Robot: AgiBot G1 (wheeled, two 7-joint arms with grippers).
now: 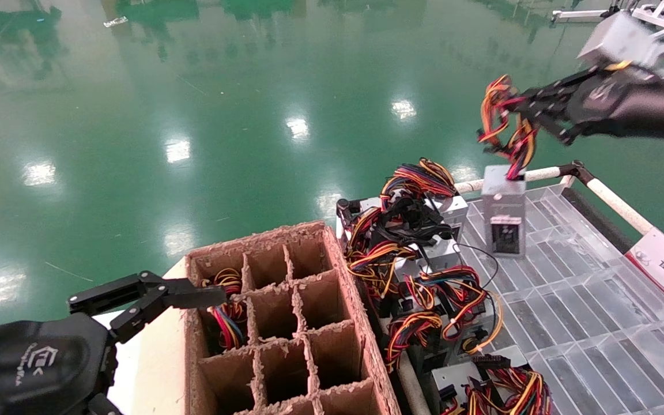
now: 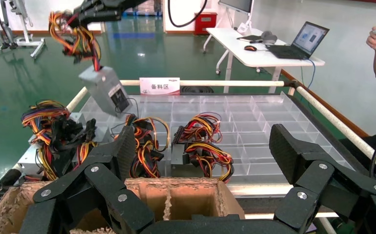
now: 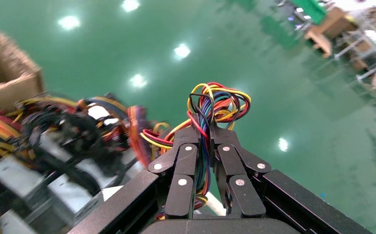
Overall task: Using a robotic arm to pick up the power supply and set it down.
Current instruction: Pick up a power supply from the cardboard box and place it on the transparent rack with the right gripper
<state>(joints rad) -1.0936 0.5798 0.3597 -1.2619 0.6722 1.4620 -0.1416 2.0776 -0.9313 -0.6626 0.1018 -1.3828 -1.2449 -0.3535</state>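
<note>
One power supply (image 1: 504, 210) hangs by its wire bundle (image 1: 505, 124) from the right gripper (image 1: 525, 112), whose fingers are pinched tight on the wires, as the right wrist view shows plainly. The grey box dangles straight below the gripper, tilted a little, its lower end close over the clear tray (image 1: 585, 311); whether it touches the tray I cannot tell. Just beside it, toward the robot's left, the other supplies (image 1: 418, 259) lie in a tangle of wires along the tray's edge.

The step in hand looks like the carry: the unit is lifted clear of the pile and not yet set down. The next move likely calls for lowering the gripper until the box rests flat on a bare part of the tray, away from the pile, and only then spreading the fingers. A load hung on wires can swing or twist, so a slow descent would suit.

The left gripper (image 1: 193, 297) is idle with its fingers spread wide, at the rim of the cardboard crate (image 1: 338, 300), well apart from the hanging unit.
</note>
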